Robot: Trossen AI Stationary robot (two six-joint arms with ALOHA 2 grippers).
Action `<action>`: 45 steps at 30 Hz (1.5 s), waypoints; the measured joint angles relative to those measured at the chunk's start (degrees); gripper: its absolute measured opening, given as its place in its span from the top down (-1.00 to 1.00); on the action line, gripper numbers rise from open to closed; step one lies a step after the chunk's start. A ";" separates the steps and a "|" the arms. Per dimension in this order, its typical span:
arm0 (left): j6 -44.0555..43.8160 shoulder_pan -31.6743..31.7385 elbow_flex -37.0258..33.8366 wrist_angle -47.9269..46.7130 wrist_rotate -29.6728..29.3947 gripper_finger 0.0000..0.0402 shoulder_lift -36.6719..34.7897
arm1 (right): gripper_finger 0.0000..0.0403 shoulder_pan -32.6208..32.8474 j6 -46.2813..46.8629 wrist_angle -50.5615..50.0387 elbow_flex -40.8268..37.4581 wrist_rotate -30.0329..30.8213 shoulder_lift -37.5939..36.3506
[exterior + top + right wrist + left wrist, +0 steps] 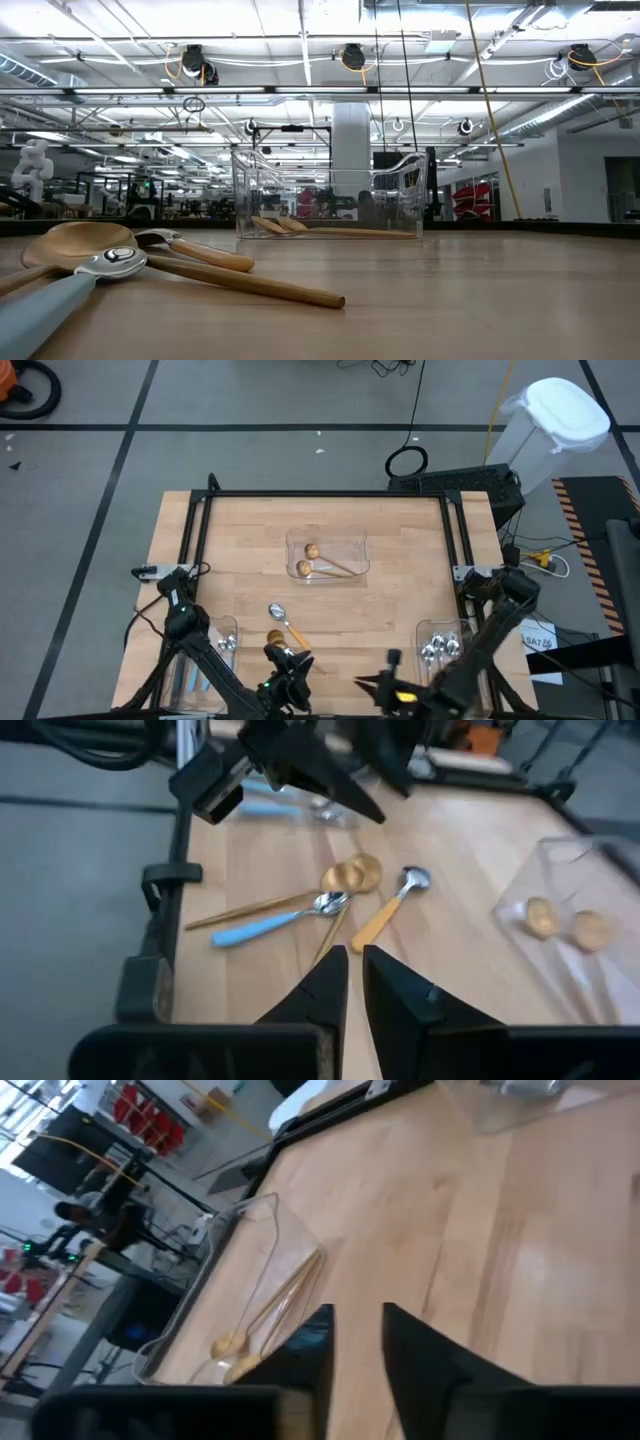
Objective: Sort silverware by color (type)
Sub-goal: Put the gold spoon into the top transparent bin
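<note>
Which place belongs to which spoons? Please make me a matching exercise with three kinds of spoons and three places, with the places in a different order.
Spoons:
1. two gold spoons lying side by side
2. orange-handled spoon
3. blue-handled spoons

Places:
a. in the clear tray by the left arm
b. in the clear tray at the table's centre
c. loose on the bare table, between the centre tray and the arms

Right pairs: 1-b, 2-c, 3-a
</note>
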 joint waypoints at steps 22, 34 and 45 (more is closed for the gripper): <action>7.55 0.38 -22.72 0.04 -4.84 -0.05 -13.49 | 0.86 -14.26 -16.20 27.38 -0.02 -21.82 14.18; -15.36 -6.85 -46.00 8.74 -5.34 -0.05 -37.83 | 0.86 -15.14 -18.06 28.10 -0.02 -21.54 14.18; -15.98 -7.81 -46.03 20.05 -2.91 -0.05 -28.01 | 0.85 -20.55 -14.66 28.00 -0.02 -21.96 16.96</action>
